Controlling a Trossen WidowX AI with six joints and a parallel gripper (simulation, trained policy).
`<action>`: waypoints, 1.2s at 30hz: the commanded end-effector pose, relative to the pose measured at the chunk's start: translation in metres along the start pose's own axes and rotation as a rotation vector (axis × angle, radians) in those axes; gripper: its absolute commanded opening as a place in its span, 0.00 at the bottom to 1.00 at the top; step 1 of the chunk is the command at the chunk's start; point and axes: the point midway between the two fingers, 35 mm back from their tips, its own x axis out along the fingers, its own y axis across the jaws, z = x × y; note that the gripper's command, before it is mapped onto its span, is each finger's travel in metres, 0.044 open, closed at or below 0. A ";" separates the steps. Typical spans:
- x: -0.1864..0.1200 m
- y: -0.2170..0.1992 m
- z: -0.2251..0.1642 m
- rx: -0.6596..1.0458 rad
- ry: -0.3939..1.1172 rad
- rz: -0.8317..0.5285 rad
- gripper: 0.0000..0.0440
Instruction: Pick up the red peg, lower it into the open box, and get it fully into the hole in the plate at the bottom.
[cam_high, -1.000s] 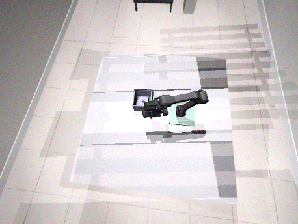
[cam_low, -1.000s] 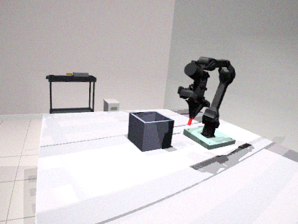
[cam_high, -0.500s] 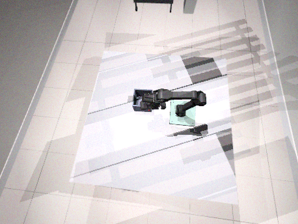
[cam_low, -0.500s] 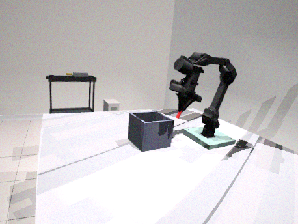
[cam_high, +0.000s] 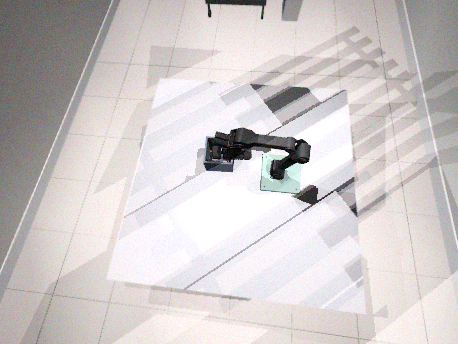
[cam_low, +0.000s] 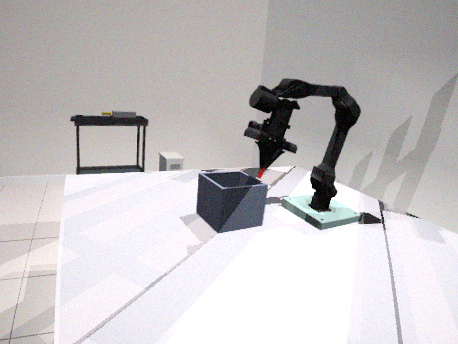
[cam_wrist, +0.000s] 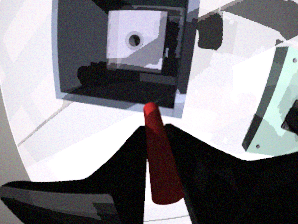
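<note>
Red peg (cam_low: 260, 173) (cam_wrist: 161, 160) clamped in claw (cam_low: 264, 168) (cam_wrist: 154, 130), pickup done. Peg near rim of open box (cam_high: 219, 168) (cam_low: 242, 210) (cam_wrist: 120, 103); lowering, seating in plate hole (cam_wrist: 134, 40) remain.

A white table (cam_high: 215, 220) (cam_low: 240, 285) carries the things, its top crossed by slanting shadow bands and thin dark lines; in the top view it fills the middle of the frame, and in the exterior view the lower part; an open dark blue-grey box (cam_high: 219, 168) (cam_low: 242, 210) (cam_wrist: 184, 60) sits upright on it, left of centre in the top view and at the upper left in the wrist view; a pale green base plate (cam_high: 292, 186) (cam_low: 340, 218) (cam_wrist: 265, 125) lies flat to the right of the box, apart from it.
</note>
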 end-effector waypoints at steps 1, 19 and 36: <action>0.000 0.004 0.008 0.004 -0.004 -0.003 0.00; 0.035 0.010 0.052 0.022 0.008 -0.067 0.00; 0.083 0.016 0.067 -0.013 0.061 -0.093 0.00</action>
